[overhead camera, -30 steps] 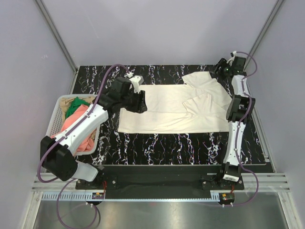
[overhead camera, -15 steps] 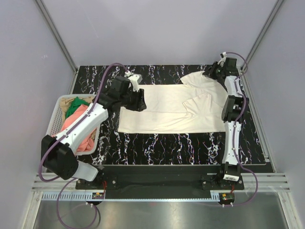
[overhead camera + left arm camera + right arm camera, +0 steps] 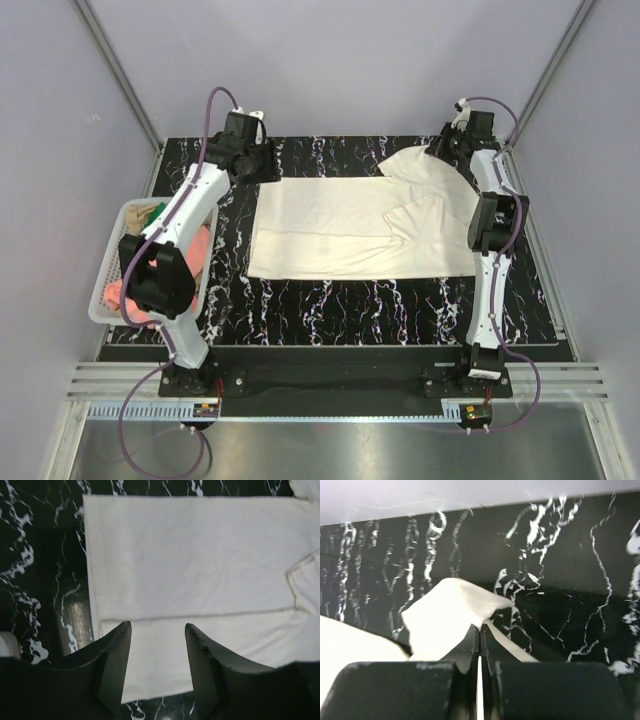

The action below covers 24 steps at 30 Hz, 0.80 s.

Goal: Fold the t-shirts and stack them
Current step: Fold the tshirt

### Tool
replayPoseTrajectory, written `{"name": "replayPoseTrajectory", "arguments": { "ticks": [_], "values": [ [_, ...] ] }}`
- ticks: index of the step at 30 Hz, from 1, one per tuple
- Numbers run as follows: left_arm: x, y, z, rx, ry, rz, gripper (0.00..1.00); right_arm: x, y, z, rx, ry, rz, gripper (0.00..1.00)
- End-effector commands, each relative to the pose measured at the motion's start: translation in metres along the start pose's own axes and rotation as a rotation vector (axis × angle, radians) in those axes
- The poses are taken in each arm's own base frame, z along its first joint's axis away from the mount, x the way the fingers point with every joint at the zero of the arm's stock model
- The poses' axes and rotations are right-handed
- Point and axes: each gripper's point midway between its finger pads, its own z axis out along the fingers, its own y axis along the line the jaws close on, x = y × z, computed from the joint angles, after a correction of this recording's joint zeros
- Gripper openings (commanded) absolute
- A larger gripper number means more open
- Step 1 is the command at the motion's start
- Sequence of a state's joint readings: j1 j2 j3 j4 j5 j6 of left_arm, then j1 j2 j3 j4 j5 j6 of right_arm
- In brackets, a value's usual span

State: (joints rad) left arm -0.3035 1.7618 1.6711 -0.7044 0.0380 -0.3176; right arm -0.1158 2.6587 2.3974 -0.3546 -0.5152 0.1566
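Top external view: the cream t-shirt point(image 3: 360, 225) lies spread flat across the middle of the table point(image 3: 330, 300), hem toward 9 o'clock and shoulders toward 3 o'clock. Its near sleeve is already turned in over the body, and the left wrist view shows a straight fold line running along the near side. The far sleeve point(image 3: 425, 165) juts out toward 1 o'clock, unfolded.

At that sleeve's tip sits the right gripper point(image 3: 447, 148). In the right wrist view its fingers point(image 3: 465, 647) are pressed together with a thin edge of cream cloth between them, and the sleeve rises from the table in a small peak: it is clamped on the shirt. The left gripper point(image 3: 268, 165) hangs over the hem's far corner at 10 o'clock of the shirt, jaws apart and holding nothing; its own camera looks down on bare cloth between the two fingers.

The step in hand looks like the lengthwise fold of the far side. Next the left gripper would need to drop onto the far hem corner and pinch it, so both grippers can carry the far edge together toward 6 o'clock, keeping it taut and parallel to the near fold.

Out at 9 o'clock the white basket point(image 3: 110, 300) holds a salmon-pink t-shirt point(image 3: 203, 245) and other cloth waiting their turn.
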Motion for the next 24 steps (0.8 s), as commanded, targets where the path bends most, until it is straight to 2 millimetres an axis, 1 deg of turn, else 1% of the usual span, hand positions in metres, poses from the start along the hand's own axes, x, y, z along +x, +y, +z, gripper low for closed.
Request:
{"name": "replayPoseTrajectory", "arguments": {
  "ticks": [1,2,3,4,5,6,7,8,9,10,11,12,13,14,15,16,17,18,19,20,21,22,24],
  "values": [
    [-0.039,0.013,0.007,-0.113,-0.073,0.008,0.52,-0.07,0.043,-0.048,-0.006,-0.134,-0.163,0.0],
    [-0.043,0.017,0.014,-0.127,-0.074,-0.001,0.52,-0.072,0.043,-0.051,0.006,-0.139,-0.167,0.0],
    [-0.048,0.024,0.03,-0.144,-0.067,-0.025,0.51,-0.071,0.043,-0.053,0.011,-0.135,-0.161,0.0],
    [-0.049,0.027,0.037,-0.149,-0.061,-0.031,0.5,-0.077,0.049,-0.06,0.005,-0.147,-0.165,0.0],
    [-0.044,0.033,0.053,-0.165,-0.037,-0.034,0.5,-0.078,0.053,-0.063,-0.008,-0.147,-0.158,0.0],
    [-0.05,0.037,0.057,-0.181,-0.048,-0.031,0.5,-0.076,0.056,-0.064,-0.016,-0.141,-0.149,0.0],
    [-0.051,0.045,0.063,-0.218,-0.049,-0.027,0.5,-0.08,0.061,-0.07,-0.025,-0.149,-0.147,0.0],
    [-0.045,0.051,0.078,-0.238,-0.026,-0.021,0.5,-0.079,0.066,-0.071,-0.042,-0.145,-0.135,0.0],
    [-0.05,0.055,0.082,-0.248,-0.037,-0.029,0.5,-0.073,0.068,-0.071,-0.052,-0.129,-0.122,0.0],
    [-0.049,0.059,0.088,-0.253,-0.031,-0.038,0.5,-0.074,0.074,-0.075,-0.064,-0.13,-0.121,0.0],
    [-0.045,0.065,0.099,-0.258,-0.017,-0.051,0.5,-0.072,0.076,-0.077,-0.067,-0.126,-0.114,0.0],
    [-0.048,0.071,0.103,-0.264,-0.025,-0.067,0.49,-0.064,0.075,-0.076,-0.066,-0.11,-0.106,0.0],
    [-0.049,0.074,0.109,-0.263,-0.029,-0.072,0.49,-0.065,0.079,-0.08,-0.069,-0.114,-0.108,0.0],
    [-0.049,0.078,0.121,-0.263,-0.025,-0.075,0.49,-0.066,0.08,-0.081,-0.071,-0.124,-0.111,0.0],
    [-0.05,0.081,0.125,-0.263,-0.024,-0.075,0.48,-0.056,0.078,-0.08,-0.069,-0.105,-0.098,0.0],
    [-0.05,0.083,0.131,-0.265,-0.021,-0.076,0.48,-0.058,0.081,-0.084,-0.071,-0.114,-0.105,0.0],
    [-0.05,0.086,0.141,-0.267,-0.02,-0.077,0.48,-0.053,0.077,-0.083,-0.06,-0.11,-0.103,0.0],
    [-0.049,0.087,0.146,-0.268,-0.017,-0.073,0.48,-0.052,0.077,-0.084,-0.055,-0.109,-0.103,0.0],
    [-0.049,0.089,0.151,-0.276,-0.017,-0.071,0.48,-0.054,0.078,-0.088,-0.05,-0.114,-0.111,0.0],
    [-0.043,0.093,0.163,-0.286,-0.004,-0.07,0.48,-0.054,0.076,-0.088,-0.039,-0.118,-0.12,0.0],
    [-0.047,0.093,0.166,-0.289,-0.016,-0.07,0.48,-0.05,0.075,-0.089,-0.034,-0.11,-0.117,0.0],
    [-0.047,0.096,0.17,-0.304,-0.019,-0.07,0.48,-0.054,0.078,-0.093,-0.033,-0.12,-0.122,0.0],
    [-0.043,0.102,0.181,-0.304,-0.011,-0.081,0.47,-0.047,0.078,-0.094,-0.037,-0.107,-0.109,0.0]
  ]
}}
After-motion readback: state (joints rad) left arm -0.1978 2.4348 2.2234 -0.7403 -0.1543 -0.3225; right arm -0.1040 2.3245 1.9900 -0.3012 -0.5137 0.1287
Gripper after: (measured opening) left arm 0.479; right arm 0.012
